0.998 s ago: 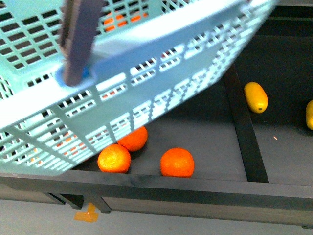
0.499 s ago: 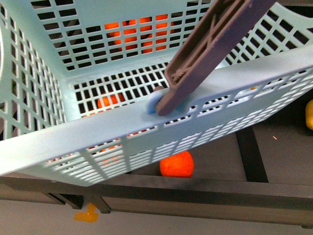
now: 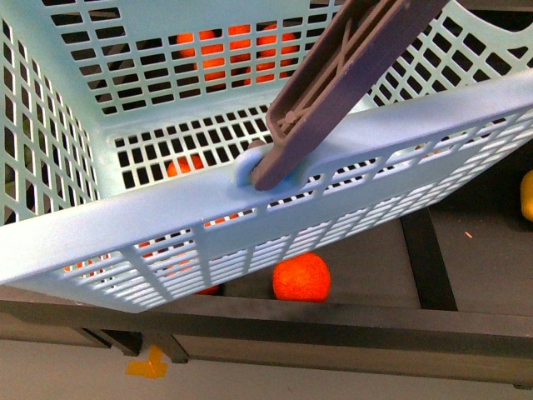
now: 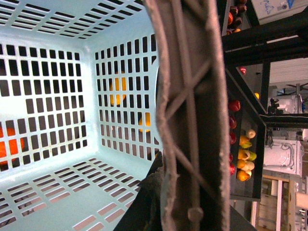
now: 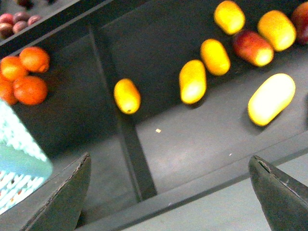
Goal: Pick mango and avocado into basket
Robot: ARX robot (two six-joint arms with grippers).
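Note:
The turquoise slotted basket [image 3: 166,225] hangs tilted and fills most of the front view, its open inside facing the camera. My left gripper [image 4: 185,211] is shut on the basket's brown handle [image 4: 192,120], which also crosses the front view [image 3: 333,83]. A yellow-orange mango [image 5: 127,96] lies on the dark shelf just beside a divider, with several more yellow fruits [image 5: 192,81] behind it. My right gripper [image 5: 169,159] is open above the shelf's front edge, short of the mango and holding nothing. No avocado is in view.
Round oranges lie under the basket [image 3: 301,277] and in the neighbouring compartment [image 5: 30,89]. A black divider [image 3: 425,258] splits the shelf. A pale yellow fruit [image 5: 271,98] and a red-yellow one [image 5: 253,48] lie further along. A side rack [image 4: 243,154] holds mixed fruit.
The basket has swung from showing its outer side to showing its open inside, and the handle has moved from left to right. It now covers the mango in the front view.

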